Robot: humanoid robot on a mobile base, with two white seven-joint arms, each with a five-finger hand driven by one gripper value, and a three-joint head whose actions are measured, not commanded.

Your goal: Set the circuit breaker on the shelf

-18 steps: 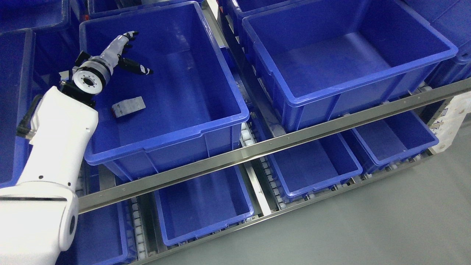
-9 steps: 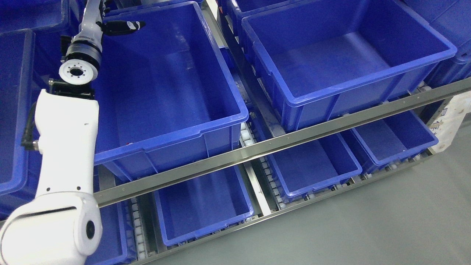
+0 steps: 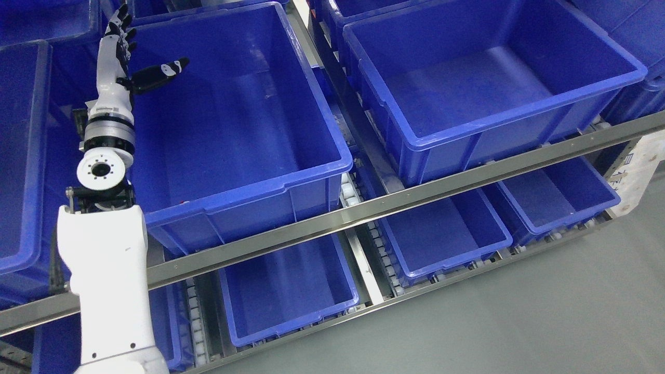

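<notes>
My left hand [image 3: 130, 57] is held up over the left rim of the large blue bin [image 3: 244, 195] on the upper shelf level. Its fingers [image 3: 120, 21] point up and are spread, the thumb sticks out to the right, and it holds nothing. The white forearm [image 3: 106, 270] rises from the lower left and covers the bin's near-left corner. Only a small bit of the circuit breaker shows, just above the bin's near rim. The right arm is out of view.
A second large blue bin [image 3: 519, 117] stands to the right on the same level. A steel shelf rail [image 3: 415, 195] runs across in front. Smaller blue bins [image 3: 286, 291] [image 3: 441, 239] [image 3: 556, 197] sit on the lower level. Grey floor [image 3: 519, 322] lies at the lower right.
My left hand has risen out of the bin and drawn back to its left rim. The grey circuit breaker that lay on the bin floor one second ago is now nearly all hidden behind the bin's near wall.
</notes>
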